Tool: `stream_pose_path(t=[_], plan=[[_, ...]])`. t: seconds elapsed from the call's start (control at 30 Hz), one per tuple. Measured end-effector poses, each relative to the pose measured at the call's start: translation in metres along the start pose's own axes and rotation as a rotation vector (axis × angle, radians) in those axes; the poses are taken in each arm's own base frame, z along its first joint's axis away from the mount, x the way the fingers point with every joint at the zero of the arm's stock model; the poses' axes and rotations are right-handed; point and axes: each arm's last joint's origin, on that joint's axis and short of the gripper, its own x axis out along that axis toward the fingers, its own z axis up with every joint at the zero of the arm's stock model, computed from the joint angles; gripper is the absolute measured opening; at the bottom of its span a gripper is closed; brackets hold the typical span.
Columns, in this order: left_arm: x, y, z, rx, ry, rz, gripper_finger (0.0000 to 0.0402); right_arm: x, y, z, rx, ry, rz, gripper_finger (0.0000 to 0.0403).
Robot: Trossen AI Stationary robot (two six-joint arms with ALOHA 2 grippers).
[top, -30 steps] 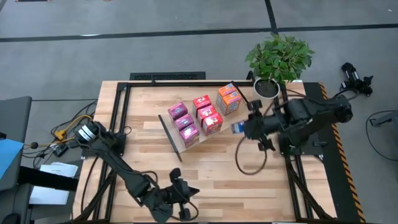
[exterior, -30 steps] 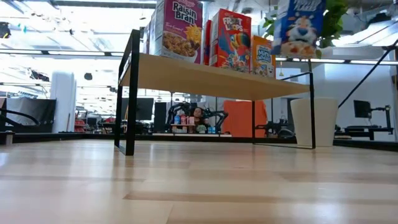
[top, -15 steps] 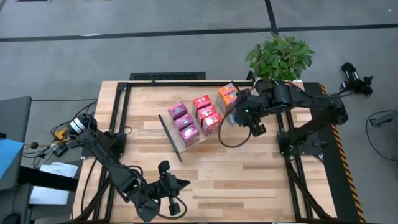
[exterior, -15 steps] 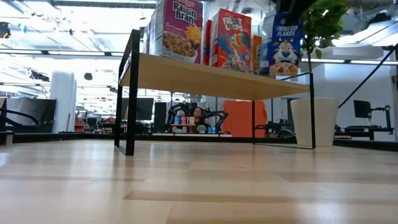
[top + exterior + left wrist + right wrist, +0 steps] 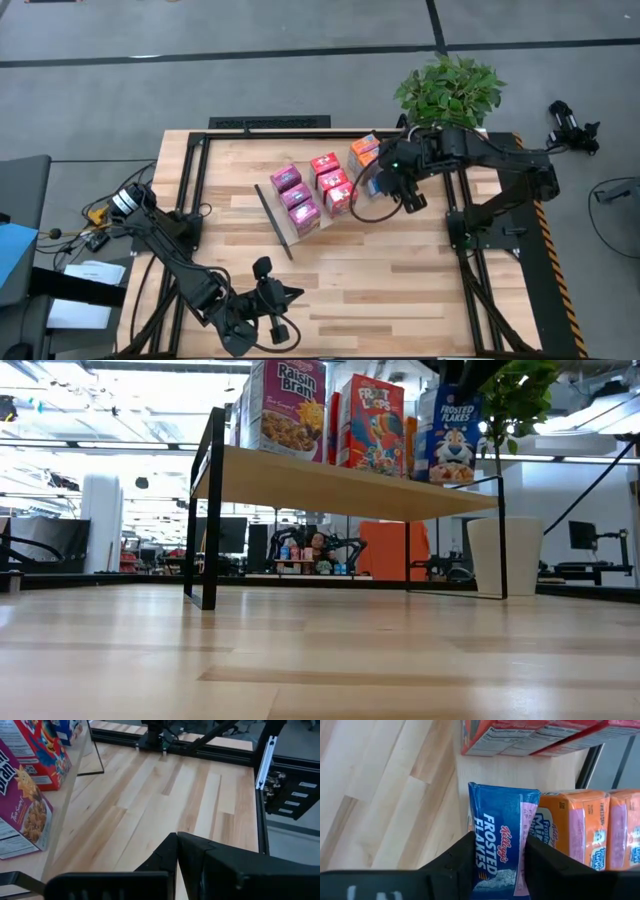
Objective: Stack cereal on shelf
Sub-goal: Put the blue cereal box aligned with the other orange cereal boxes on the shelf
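My right gripper (image 5: 497, 862), clamped on the blue cereal box (image 5: 501, 840), has brought it down onto the shelf (image 5: 330, 485) end beside the orange boxes (image 5: 592, 827); release remains

From above I see the shelf (image 5: 283, 232) standing mid-desk (image 5: 400, 290), with the cereal boxes (image 5: 322, 190) in rows on it. My right tool (image 5: 378, 186) is at the shelf's right end, beside the orange boxes (image 5: 364, 152), gripping the Frosted Flakes box (image 5: 500, 847). My left tool (image 5: 268, 305) sits near the desk's front edge, and a potted plant (image 5: 447, 95) stands at the far right corner.
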Motion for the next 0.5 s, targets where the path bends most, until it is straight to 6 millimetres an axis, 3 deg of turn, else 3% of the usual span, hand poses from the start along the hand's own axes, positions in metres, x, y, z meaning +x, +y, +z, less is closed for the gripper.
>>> stream_pose_path(t=[0.5], plan=[[0.0001, 0.0004, 0.0004, -0.03, -0.01, 0.012, 0.0, 0.0002, -0.0004, -0.0008, 0.008, -0.004, 0.017, 0.021]])
